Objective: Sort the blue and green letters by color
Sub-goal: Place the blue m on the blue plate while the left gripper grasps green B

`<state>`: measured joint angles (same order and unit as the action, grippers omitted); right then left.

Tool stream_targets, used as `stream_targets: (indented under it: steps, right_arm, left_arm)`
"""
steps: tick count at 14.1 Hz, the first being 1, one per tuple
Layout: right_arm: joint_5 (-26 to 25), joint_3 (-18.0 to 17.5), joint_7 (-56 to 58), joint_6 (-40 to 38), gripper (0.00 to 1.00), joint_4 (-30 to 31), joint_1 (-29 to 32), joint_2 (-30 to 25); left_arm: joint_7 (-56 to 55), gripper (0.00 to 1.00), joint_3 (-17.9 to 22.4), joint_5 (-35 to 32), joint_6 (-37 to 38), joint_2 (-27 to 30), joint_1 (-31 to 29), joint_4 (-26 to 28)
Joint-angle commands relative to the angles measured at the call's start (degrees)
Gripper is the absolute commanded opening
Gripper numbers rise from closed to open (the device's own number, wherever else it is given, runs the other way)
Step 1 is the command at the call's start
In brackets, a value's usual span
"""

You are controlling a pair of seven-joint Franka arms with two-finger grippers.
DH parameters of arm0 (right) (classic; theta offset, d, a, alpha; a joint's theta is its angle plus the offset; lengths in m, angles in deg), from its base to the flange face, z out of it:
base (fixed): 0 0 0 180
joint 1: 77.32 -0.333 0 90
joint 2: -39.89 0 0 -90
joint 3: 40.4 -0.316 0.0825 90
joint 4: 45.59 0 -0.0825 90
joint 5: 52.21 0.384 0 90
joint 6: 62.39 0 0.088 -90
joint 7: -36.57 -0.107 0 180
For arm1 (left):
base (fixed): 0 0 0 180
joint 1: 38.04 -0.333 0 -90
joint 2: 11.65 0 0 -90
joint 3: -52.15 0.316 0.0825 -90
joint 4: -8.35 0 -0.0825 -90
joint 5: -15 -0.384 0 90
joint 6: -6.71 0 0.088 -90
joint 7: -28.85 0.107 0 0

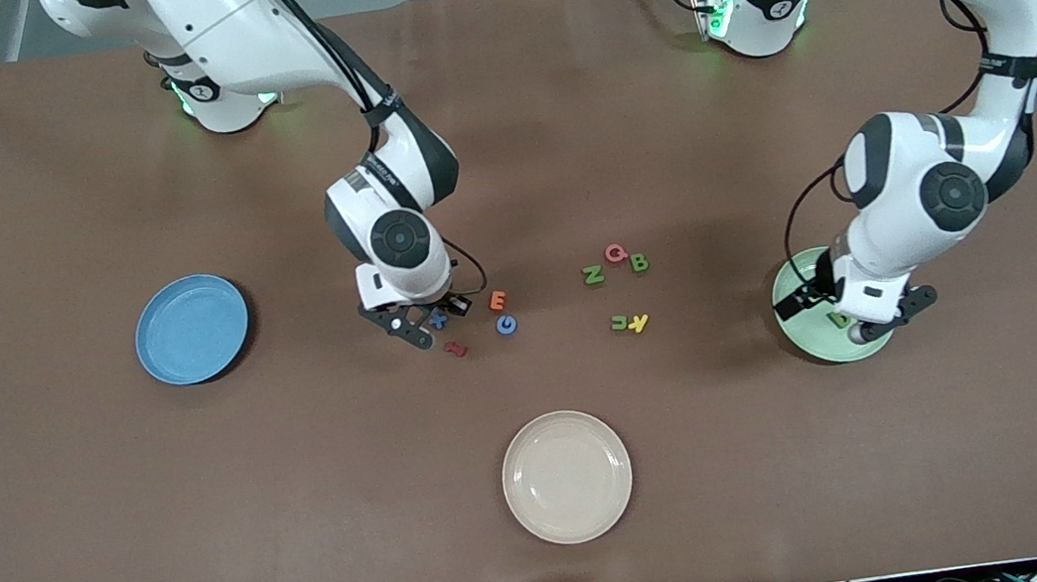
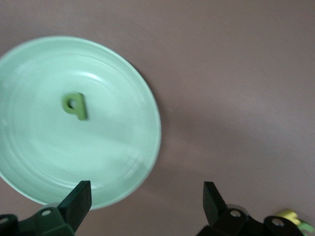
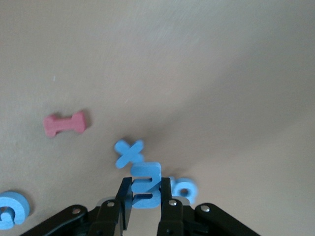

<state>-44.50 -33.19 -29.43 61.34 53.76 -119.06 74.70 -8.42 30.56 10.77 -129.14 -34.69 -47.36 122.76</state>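
Right wrist view: my right hand (image 3: 145,204) pinches a blue m (image 3: 145,186) beside blue x (image 3: 129,152) | lift straight, carry to blue plate (image 1: 191,329) | left hand (image 2: 146,201) wide over green plate (image 2: 123,162).

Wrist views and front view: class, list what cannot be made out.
Right wrist view: the right gripper, shut on a flat blue foam letter, covers its lower part.
Same view: a finger half hides a round blue foam letter; the edge cuts off a blue foam G.
Small green foam letter on the pale green plate: blurred in left wrist view, partly under the open left gripper in front view.
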Motion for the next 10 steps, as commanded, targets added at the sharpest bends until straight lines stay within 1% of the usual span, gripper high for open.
stream_targets:
  steps: [1, 2, 3, 5, 7, 10]
  right_arm:
    - [-0.67, -0.53, 8.48, -8.83, 0.0, -0.2, 5.17, -5.87]
    - [-1.11, -0.27, 11.91, -11.38, 0.0, 0.06, 7.1, -7.63]
    - [-2.59, -0.18, 16.12, -13.49, 0.0, 1.02, 9.03, -9.74]
    - [-5.14, -0.18, 23.51, -13.61, 0.0, 5.75, 13.6, -14.31]
    - [-7.08, -0.18, 32.3, -13.51, 0.0, 9.89, 18.26, -18.18]
    - [-8.14, -0.18, 45.12, -13.34, 0.01, 13.85, 25.99, -21.97]
  left_arm:
    - [-7.61, 0.89, -2.75, -0.77, 0.76, 0.81, 2.18, 0.9]
    - [-10.51, 0.87, -2.75, -0.77, 0.76, 0.63, 4.29, 1.07]
    - [-14.02, 0.87, -2.75, -0.77, 0.67, 0.37, 6.31, 1.25]
    - [-19.39, 0.85, -2.75, -0.86, -0.64, 0.02, 9.39, 2.65]
    - [-21.51, 0.83, -2.75, -0.86, -3.18, 0.1, 11.42, 4.84]
    - [-22.93, 0.82, -2.57, -0.86, -9.86, -0.16, 14.67, 8.44]
